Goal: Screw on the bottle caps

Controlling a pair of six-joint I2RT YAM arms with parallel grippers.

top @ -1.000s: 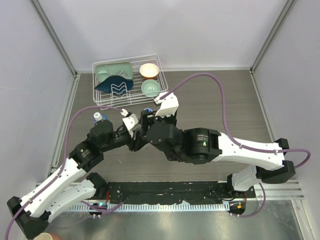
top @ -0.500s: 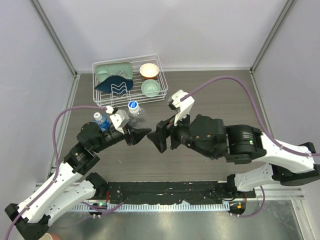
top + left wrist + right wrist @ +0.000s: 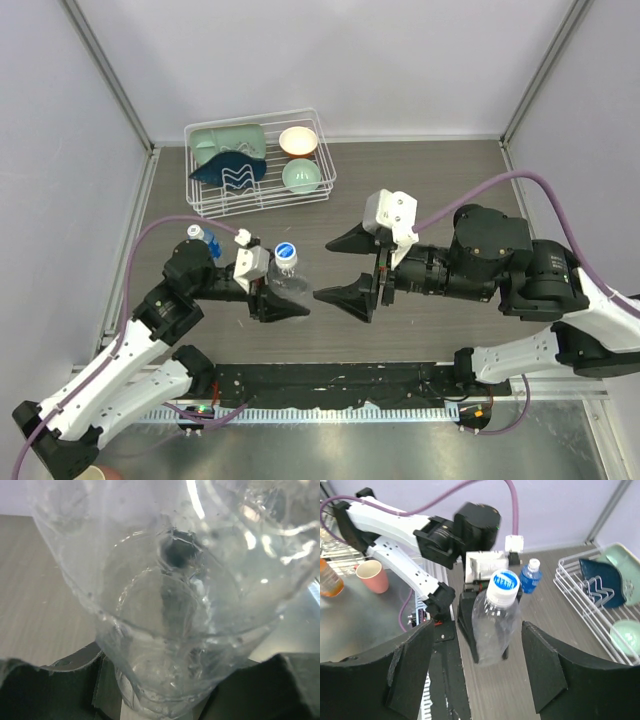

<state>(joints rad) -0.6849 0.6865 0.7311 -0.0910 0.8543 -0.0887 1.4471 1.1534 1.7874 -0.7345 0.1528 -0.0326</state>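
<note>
My left gripper [image 3: 283, 300] is shut on the lower body of the plain clear bottle [image 3: 288, 282] and holds it tilted over the table. A white cap with blue print [image 3: 286, 252] sits on its neck. In the left wrist view the bottle [image 3: 170, 605] fills the frame between my fingers [image 3: 50, 680]. My right gripper [image 3: 335, 268] is open and empty, just right of the bottle, not touching it. The right wrist view shows the bottle [image 3: 495, 630], its cap [image 3: 503, 583] and my open gripper [image 3: 477, 630]. The blue-label bottle [image 3: 200, 239] stands behind, also in the right wrist view [image 3: 529, 578], with a pale cap on.
A white wire rack [image 3: 315, 190] at the back left holds pale green and cream bowls and a dark blue dish. A pink cup [image 3: 369, 575] and an orange bottle [image 3: 329, 580] stand off the table near the left arm's base.
The two grippers were together at the bottle; my right gripper has let go and drawn back to the right, open. My left gripper has carried the capped bottle nearer and rightward.
</note>
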